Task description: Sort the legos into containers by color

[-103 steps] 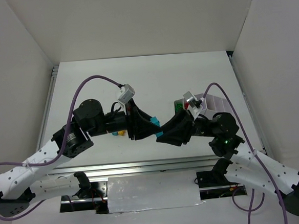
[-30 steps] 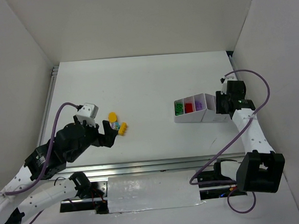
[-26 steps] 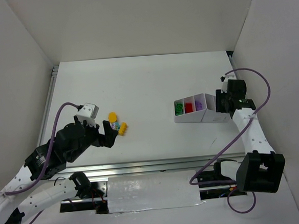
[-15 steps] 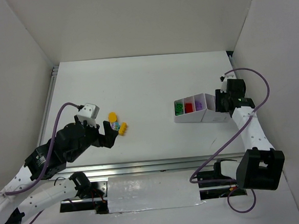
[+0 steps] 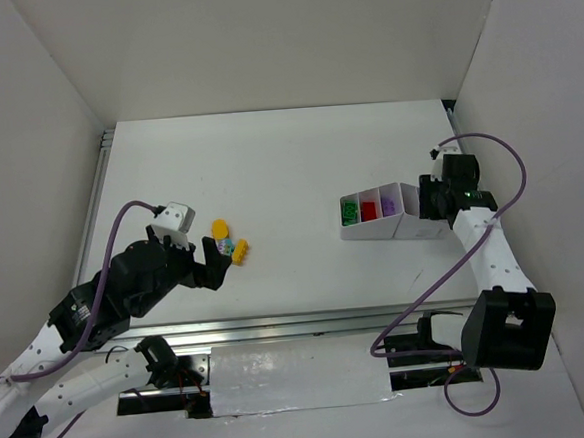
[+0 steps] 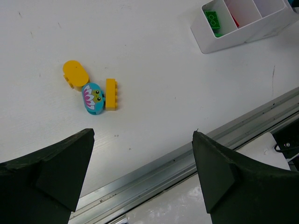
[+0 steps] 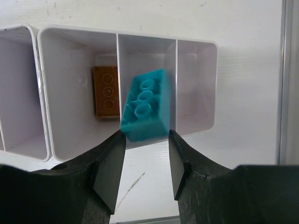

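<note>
1. In the right wrist view the right gripper point(image 7: 147, 140) hangs over the white compartment tray point(image 7: 79, 29). A teal brick point(image 7: 145, 105) sits tilted and slightly blurred at the centre of the frame
2. The brick's lower end lies between the 2 fingertips, which stand narrowly apart. I cannot tell whether they grip it or stand just free of it
3. The teal brick overlaps the middle of the 3 full compartments in view and the thin wall on its left. An orange brick point(image 7: 106, 92) lies flat in the compartment left of that wall
4. In the overhead view the tray sits right of centre. A green lego point(image 5: 350, 212), a red lego point(image 5: 369, 210) and a purple lego point(image 5: 388, 203) fill its 3 left compartments, and the right gripper covers its right end
5. The left gripper point(image 6: 142, 177) stands wide open and holds nothing, at the lower left of the overhead view
6. On the table point(image 6: 154, 70), 3 pieces cluster at the upper left of the left wrist view, well apart from the tray: a yellow oval piece point(image 6: 74, 73), a teal oval piece point(image 6: 93, 98) with a flower print, and a yellow brick point(image 6: 111, 93)
</note>
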{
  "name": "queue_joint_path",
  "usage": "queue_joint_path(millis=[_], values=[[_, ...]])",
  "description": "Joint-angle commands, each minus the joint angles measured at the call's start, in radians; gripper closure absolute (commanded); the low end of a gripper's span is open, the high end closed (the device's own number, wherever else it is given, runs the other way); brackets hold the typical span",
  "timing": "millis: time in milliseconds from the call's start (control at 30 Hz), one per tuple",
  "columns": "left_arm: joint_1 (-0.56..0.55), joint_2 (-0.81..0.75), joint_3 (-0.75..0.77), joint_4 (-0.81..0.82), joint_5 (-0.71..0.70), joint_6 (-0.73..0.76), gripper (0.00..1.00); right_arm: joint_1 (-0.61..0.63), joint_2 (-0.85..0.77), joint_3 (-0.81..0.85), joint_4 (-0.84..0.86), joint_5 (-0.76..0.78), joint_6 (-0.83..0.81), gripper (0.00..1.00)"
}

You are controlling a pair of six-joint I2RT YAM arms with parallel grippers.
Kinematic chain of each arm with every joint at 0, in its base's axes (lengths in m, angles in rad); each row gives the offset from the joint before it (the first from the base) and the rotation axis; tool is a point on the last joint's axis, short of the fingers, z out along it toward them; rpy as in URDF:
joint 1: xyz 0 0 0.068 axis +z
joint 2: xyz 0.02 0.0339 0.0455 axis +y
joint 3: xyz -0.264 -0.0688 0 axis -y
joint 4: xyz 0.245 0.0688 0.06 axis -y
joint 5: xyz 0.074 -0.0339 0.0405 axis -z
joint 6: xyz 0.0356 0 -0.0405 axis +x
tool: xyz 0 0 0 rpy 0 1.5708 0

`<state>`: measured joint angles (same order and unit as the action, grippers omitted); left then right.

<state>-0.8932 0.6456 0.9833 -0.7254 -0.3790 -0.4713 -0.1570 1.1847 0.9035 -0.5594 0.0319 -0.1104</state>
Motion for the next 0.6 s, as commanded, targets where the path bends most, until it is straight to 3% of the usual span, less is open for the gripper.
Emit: queue_joint_path(millis=[0, 267, 400, 467, 500, 567], values=[[0.004, -0.003, -0.005, 0.046, 0.005, 0.019, 0.01, -0.004, 0.010, 0.043, 0.042, -0.012, 0.003, 0.51], [0.004, 0.002, -0.005, 0.040, -0.029, 0.005, 0.01, -0.006, 0.004, 0.072, 0.030, -0.023, 0.006, 0.49], [0.005, 0.017, 0.006, 0.008, -0.113, -0.041, 0.01, -0.003, -0.014, 0.168, -0.045, -0.064, 0.021, 0.46], [0.014, 0.029, 0.012, -0.020, -0.182, -0.082, 0.01, 0.016, -0.055, 0.253, -0.083, -0.151, 0.040, 0.06], [0.019, 0.034, 0.015, -0.031, -0.201, -0.096, 0.01, 0.036, -0.075, 0.277, -0.111, -0.174, 0.049, 0.00], [0.037, 0.052, 0.023, -0.048, -0.242, -0.144, 0.00, 0.152, -0.126, 0.317, -0.114, -0.146, 0.089, 0.00]])
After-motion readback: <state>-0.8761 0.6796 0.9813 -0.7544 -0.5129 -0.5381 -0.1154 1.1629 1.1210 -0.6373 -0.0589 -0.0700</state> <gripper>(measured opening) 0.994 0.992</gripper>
